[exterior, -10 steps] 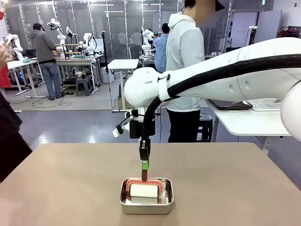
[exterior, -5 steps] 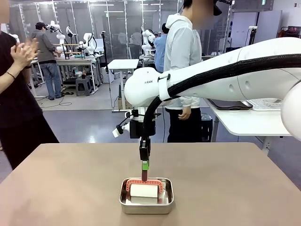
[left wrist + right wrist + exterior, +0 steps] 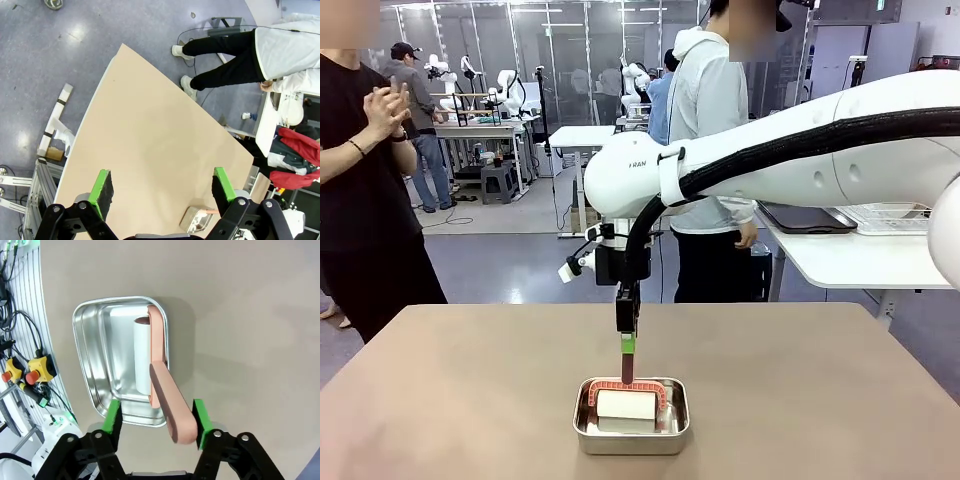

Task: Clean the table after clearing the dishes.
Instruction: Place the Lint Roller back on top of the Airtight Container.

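1. Right gripper [image 3: 156, 419] jaws wide apart, salmon-pink roller handle [image 3: 171, 407] between the pads, not clamped.
2. White roller [image 3: 626, 404] lies in square steel pan [image 3: 631, 437] on tan table [image 3: 470, 390].
3. Left gripper [image 3: 162, 192] spread open, empty, above table.

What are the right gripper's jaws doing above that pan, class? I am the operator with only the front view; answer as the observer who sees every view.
Observer: They stand open. In the right wrist view, the right gripper has one green pad on each side of the roller's pink handle.
Operator: Where is the roll itself?
Observer: The white roll lies inside the steel pan, and the handle reaches out past the pan's rim.
Operator: And the left gripper?
Observer: The left gripper is open too, with nothing between its fingers, looking down on the table from well above.
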Robot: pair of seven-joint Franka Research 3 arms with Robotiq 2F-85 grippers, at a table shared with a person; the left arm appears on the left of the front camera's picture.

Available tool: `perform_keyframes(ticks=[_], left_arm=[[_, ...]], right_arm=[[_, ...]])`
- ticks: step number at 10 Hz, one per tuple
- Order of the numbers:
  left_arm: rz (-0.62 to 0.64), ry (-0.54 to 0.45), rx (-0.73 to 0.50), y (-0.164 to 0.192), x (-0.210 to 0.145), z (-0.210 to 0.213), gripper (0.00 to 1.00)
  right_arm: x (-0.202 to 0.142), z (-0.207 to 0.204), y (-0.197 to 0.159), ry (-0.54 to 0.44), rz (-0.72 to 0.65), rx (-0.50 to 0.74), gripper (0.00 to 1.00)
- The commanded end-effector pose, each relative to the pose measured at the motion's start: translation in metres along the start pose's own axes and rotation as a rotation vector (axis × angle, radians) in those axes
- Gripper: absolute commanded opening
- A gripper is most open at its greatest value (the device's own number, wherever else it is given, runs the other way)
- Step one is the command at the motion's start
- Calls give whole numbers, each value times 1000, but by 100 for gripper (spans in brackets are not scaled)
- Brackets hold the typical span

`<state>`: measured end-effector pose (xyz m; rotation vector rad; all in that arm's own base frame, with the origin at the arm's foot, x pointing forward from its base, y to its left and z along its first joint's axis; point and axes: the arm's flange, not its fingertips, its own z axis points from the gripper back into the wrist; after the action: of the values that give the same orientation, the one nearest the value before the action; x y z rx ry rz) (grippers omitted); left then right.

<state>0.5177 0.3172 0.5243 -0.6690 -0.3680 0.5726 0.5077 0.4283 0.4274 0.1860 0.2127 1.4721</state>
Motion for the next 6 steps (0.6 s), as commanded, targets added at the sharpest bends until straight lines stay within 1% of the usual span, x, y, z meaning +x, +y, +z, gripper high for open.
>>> perform_keyframes(ticks=[1,2,3,5,6], left_arm=[[-9,-11,1,1,-6,2,100],[-9,-11,1,1,-6,2,100],[-9,-11,1,1,-6,2,100],[-9,-11,1,1,-6,2,100],[-9,-11,1,1,-6,2,100]], right_arm=[[-8,8,8,6,-5,-31,100],[-10,12,6,-7,-4,-39,91],[-11,13,4,-23,-2,-42,100],[-12,15,4,-36,16,-62,100],[-6,17,0,-19,-9,-29,100]])
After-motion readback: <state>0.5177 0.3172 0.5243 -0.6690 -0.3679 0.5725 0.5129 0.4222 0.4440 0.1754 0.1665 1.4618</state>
